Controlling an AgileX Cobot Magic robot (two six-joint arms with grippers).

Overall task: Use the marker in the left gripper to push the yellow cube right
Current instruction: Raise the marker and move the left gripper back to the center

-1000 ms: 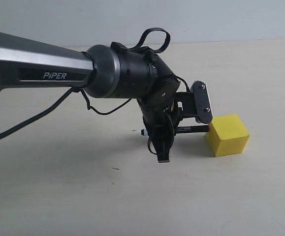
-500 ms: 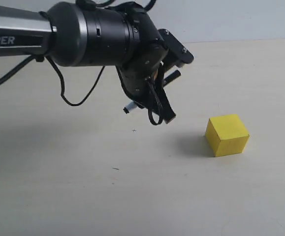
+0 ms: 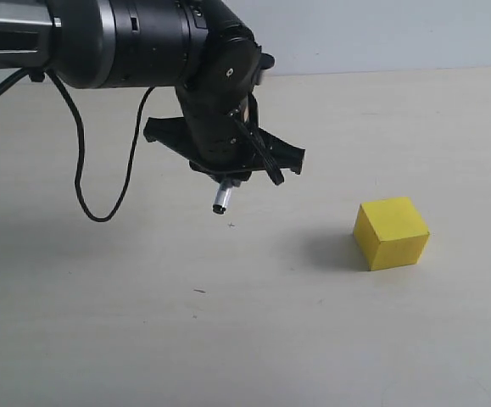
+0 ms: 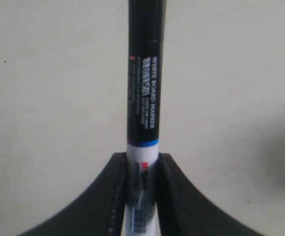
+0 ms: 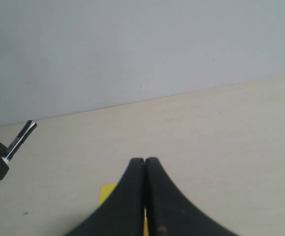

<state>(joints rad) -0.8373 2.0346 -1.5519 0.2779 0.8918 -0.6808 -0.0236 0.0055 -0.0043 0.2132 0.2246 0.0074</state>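
Note:
The yellow cube [image 3: 390, 233] rests on the pale table [image 3: 228, 339] at the right, nothing touching it. My left gripper [image 3: 226, 174] hangs above the table, well left of the cube, shut on the marker [image 3: 221, 200], whose white end points down and forward. In the left wrist view the two black fingers [image 4: 116, 187] clamp the marker's white barrel [image 4: 143, 88], and its black labelled part sticks out beyond them. My right gripper [image 5: 144, 160] is shut on nothing; a corner of the yellow cube [image 5: 108, 194] shows behind it. The marker [image 5: 19, 140] appears there too, at the edge.
A black cable [image 3: 92, 195] loops down from the left arm [image 3: 126, 42] above the table. A grey wall [image 3: 381, 34] runs along the table's far edge. The right arm does not show in the exterior view.
The left gripper has lifted away from the cube's left side, moved up and left, and turned so the marker no longer lies level. The cube has stayed where it was.

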